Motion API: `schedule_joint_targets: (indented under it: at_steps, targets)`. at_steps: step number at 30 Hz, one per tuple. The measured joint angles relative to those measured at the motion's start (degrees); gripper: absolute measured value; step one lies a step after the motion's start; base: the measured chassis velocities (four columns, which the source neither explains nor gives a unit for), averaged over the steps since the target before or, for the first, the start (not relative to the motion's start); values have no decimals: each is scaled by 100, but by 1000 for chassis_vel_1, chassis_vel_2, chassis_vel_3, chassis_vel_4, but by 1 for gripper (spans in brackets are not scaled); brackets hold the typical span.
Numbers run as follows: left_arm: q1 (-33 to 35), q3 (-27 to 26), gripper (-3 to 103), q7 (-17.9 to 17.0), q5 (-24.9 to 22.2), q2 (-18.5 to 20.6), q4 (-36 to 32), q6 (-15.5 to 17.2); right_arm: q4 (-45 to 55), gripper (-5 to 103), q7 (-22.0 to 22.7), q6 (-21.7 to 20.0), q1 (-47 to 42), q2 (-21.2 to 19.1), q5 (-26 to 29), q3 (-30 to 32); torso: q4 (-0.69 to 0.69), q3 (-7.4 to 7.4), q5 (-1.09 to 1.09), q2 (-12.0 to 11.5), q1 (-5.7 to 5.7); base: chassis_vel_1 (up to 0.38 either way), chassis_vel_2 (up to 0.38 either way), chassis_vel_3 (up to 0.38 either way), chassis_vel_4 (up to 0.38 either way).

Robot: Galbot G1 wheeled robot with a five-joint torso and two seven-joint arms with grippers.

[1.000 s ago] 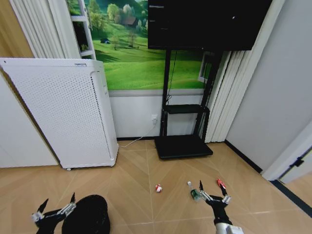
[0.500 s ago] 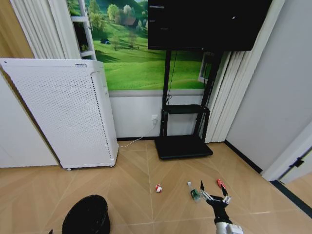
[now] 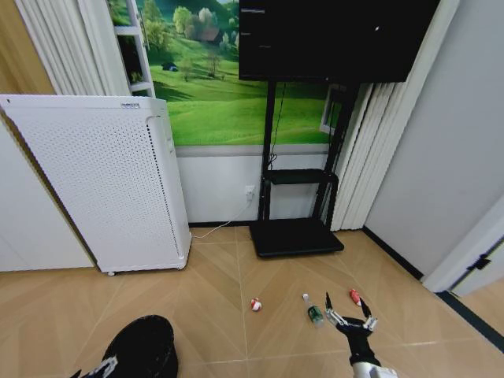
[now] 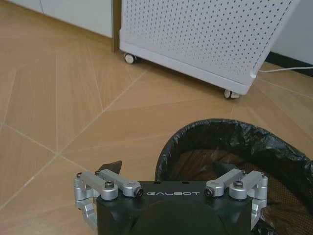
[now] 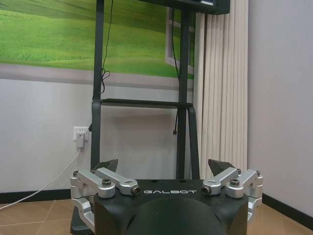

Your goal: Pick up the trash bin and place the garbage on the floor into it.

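The trash bin [image 3: 143, 348], black mesh with a black liner, stands on the floor [image 3: 213, 291] at the lower left. My left gripper [image 3: 94, 368] is low beside it, at the picture's bottom edge. In the left wrist view the left gripper [image 4: 166, 169] is open, one finger outside the trash bin's rim [image 4: 220, 129] and the other over its inside. The garbage lies ahead: a white-and-red piece [image 3: 256, 304], a green piece [image 3: 313, 310] and a red piece [image 3: 355, 297]. My right gripper [image 3: 349, 313] hovers open between the green and red pieces, holding nothing; its wrist view shows the right gripper [image 5: 166, 166] facing the wall.
A tall white perforated appliance [image 3: 102, 181] on wheels stands at the left wall. A black TV stand [image 3: 295, 228] with a flat base sits at the back wall, a white cable [image 3: 216, 229] beside it. A grey wall [image 3: 441, 157] closes the right side.
The left gripper has dropped from beside the bin's left side to the bottom edge of the head view. The right gripper has shifted only slightly.
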Motion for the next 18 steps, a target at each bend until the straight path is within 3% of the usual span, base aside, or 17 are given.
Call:
schedule_joint_targets:
  at_steps: [12, 18]
  targets:
    - [-215, 79, 103, -182, -300, 142, 181, 426, 30, 100, -2, 26, -60, 60, -34, 11, 1, 5, 0, 6, 2, 0, 0, 0, 0]
    - [-363, 173, 90, -349, -588, 198, 288, 732, 37, 100, -2, 41, -90, 65, -60, 12, 1, 6, 0, 8, 2, 0, 0, 0, 0]
